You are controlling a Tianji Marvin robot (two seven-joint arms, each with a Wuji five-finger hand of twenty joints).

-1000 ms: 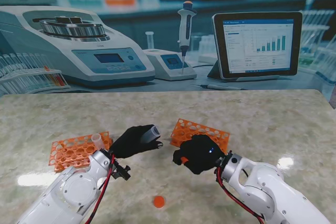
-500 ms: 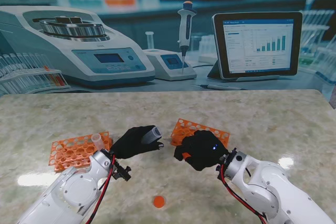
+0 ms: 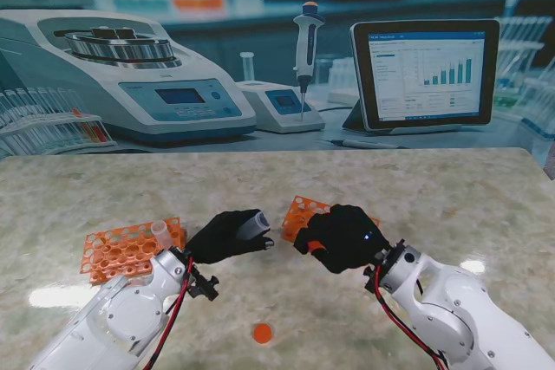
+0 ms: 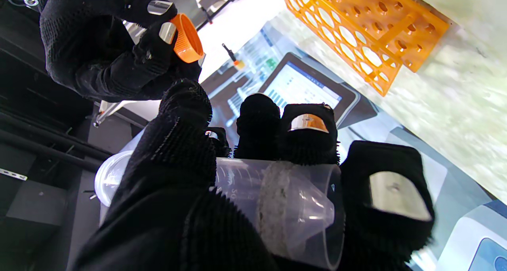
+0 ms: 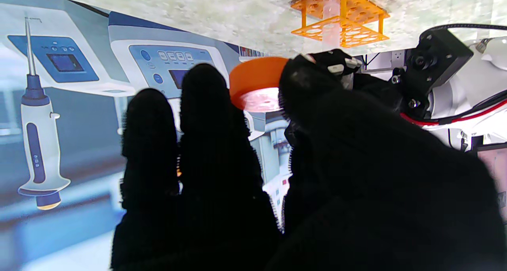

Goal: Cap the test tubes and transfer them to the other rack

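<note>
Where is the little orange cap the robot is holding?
The orange cap is pinched in the right hand, held up over the table near the middle of the stand's view, just apart from the open mouth of the test tube in the left hand.

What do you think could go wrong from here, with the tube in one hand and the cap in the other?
The right hand pinches the orange cap only at its fingertips, so it might slip before reaching the tube.

The tube's open mouth and the cap are still apart and look unaligned, so the cap could go on crooked.

A second cap lies on the table nearer to me, where a lowering arm might knock it away.
</note>
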